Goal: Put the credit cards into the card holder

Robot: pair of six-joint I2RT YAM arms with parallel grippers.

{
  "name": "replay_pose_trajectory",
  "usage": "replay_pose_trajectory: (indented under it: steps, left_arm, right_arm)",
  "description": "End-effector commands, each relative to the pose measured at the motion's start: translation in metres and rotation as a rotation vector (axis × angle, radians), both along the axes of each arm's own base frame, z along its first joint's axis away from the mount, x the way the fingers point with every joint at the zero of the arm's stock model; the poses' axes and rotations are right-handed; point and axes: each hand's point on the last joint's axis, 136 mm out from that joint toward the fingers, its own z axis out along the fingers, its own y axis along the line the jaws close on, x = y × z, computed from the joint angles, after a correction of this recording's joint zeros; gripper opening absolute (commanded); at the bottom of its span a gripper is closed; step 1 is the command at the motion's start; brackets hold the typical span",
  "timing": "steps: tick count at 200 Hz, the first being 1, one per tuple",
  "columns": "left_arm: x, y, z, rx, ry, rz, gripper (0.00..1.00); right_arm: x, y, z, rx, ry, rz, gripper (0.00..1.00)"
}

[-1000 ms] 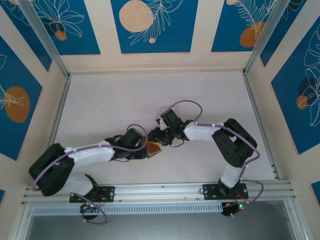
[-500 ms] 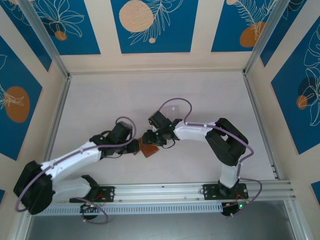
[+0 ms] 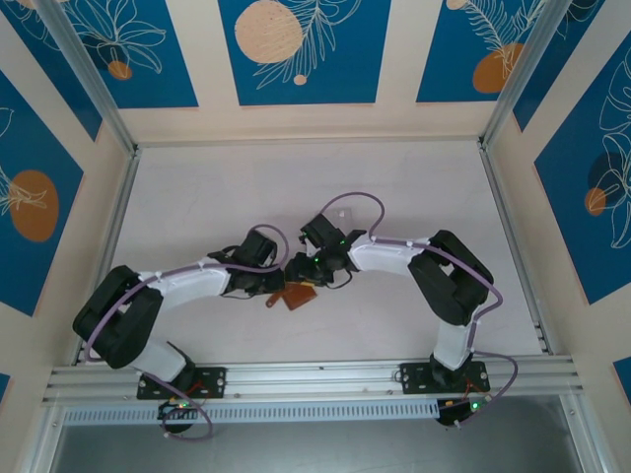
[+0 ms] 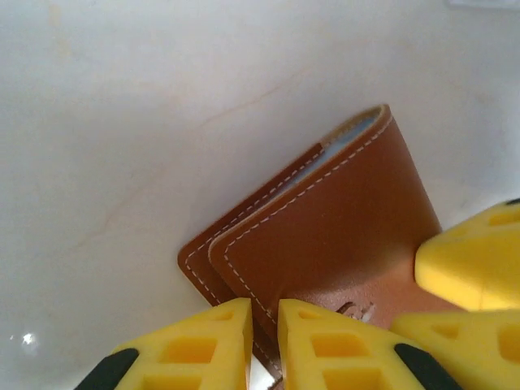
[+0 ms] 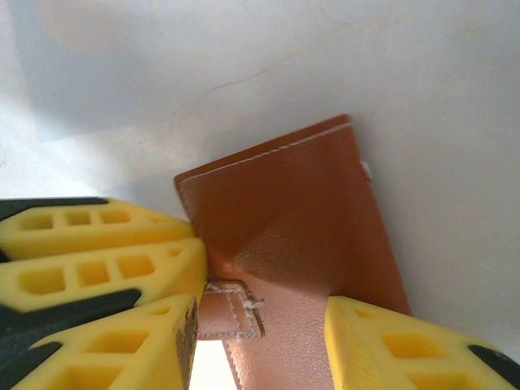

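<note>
The card holder [image 3: 294, 297], a folded reddish-brown leather wallet, lies on the table between the two arms. My left gripper [image 3: 280, 280] meets it from the left, my right gripper [image 3: 300, 273] from the right. In the left wrist view the card holder [image 4: 333, 219] shows a grey-blue lining at its far edge, and my left gripper [image 4: 264, 341] is nearly closed, pinching its near stitched edge. In the right wrist view the card holder [image 5: 284, 211] spans the wide gap of my right gripper [image 5: 258, 317], with its closing tab [image 5: 231, 309] by the left finger. The credit cards are hidden.
A small clear box [image 3: 339, 211] sits just behind the right wrist. The pale table [image 3: 197, 197] is ringed by aluminium rails [image 3: 315, 374] and blue patterned walls. The two grippers crowd each other at the card holder; the left arm's fingers [image 5: 97, 244] press beside mine in the right wrist view.
The left arm drew back and then returned to the card holder, and its jaws closed down on the holder's edge. The right gripper stayed on the holder, shifting slightly.
</note>
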Motion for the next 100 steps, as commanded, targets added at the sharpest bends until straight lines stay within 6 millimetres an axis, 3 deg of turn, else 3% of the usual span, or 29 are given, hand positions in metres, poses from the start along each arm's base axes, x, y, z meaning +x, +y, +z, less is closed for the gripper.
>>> replay_pose_trajectory:
  steps: [1, 30, 76, 100]
  left_arm:
    - [-0.018, 0.013, -0.039, 0.061, 0.080, -0.011, 0.15]
    - [-0.031, 0.025, -0.056, 0.078, 0.109, 0.008, 0.14]
    - [-0.048, 0.041, -0.066, 0.106, 0.124, 0.018, 0.14]
    - [-0.051, 0.042, -0.071, 0.108, 0.136, 0.019, 0.14]
  right_arm:
    - [-0.016, -0.007, 0.005, 0.017, 0.037, 0.045, 0.49]
    - [-0.008, -0.024, 0.018, -0.031, -0.032, 0.048, 0.56]
    - [0.000, -0.042, -0.003, -0.153, -0.041, 0.073, 0.59]
    - [-0.002, -0.036, -0.010, -0.115, -0.022, 0.089, 0.61]
